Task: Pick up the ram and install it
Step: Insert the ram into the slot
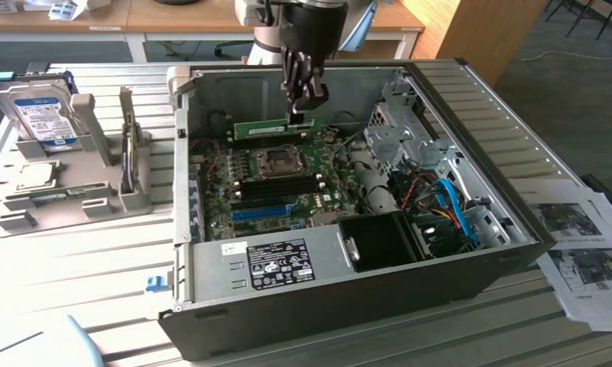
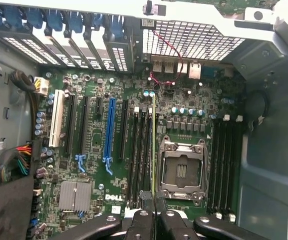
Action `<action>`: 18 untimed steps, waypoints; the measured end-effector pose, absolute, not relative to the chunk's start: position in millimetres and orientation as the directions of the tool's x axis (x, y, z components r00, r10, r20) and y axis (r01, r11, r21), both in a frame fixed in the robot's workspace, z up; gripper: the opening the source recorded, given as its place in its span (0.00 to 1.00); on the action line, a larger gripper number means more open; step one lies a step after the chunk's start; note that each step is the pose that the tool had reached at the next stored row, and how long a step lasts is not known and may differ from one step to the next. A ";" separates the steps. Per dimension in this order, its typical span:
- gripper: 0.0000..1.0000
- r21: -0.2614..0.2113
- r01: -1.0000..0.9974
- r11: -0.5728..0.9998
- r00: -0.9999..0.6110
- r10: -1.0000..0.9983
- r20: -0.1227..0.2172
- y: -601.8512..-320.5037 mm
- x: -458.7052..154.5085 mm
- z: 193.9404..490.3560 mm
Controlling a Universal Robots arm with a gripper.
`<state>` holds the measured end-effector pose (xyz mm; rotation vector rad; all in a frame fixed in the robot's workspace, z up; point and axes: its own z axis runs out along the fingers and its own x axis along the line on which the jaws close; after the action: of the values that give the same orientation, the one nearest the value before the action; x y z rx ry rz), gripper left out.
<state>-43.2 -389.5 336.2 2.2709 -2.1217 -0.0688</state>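
- While the ram (image 1: 257, 128) hangs over the motherboard (image 2: 94, 150), pinched by closed fingers (image 1: 304, 98), keep it level.
- Align its edge with the black memory slots (image 2: 140, 150) beside the CPU socket (image 2: 181, 171).
- You'd best lower straight, pressing evenly.

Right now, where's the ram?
The ram is clamped in the end effector, above the motherboard inside the open case, just beyond the CPU socket in the exterior view.

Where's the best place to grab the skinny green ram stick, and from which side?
The ram stands on edge, thin and flat, so probably pinch its two flat faces at the top long edge, coming from above. That leaves the bottom edge free for a slot. The gripper holds it that way.
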 end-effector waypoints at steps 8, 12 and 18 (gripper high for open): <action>0.11 0.054 -0.996 -0.068 0.067 -0.998 -0.010 -389.5 -43.2 328.5; 0.11 0.054 -0.996 -0.068 0.067 -0.998 -0.010 -389.5 -43.2 325.1; 0.11 0.054 -0.996 -0.067 0.066 -0.998 -0.010 -389.5 -43.2 321.2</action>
<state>-43.2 -389.5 321.2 2.2698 -2.1237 -0.0681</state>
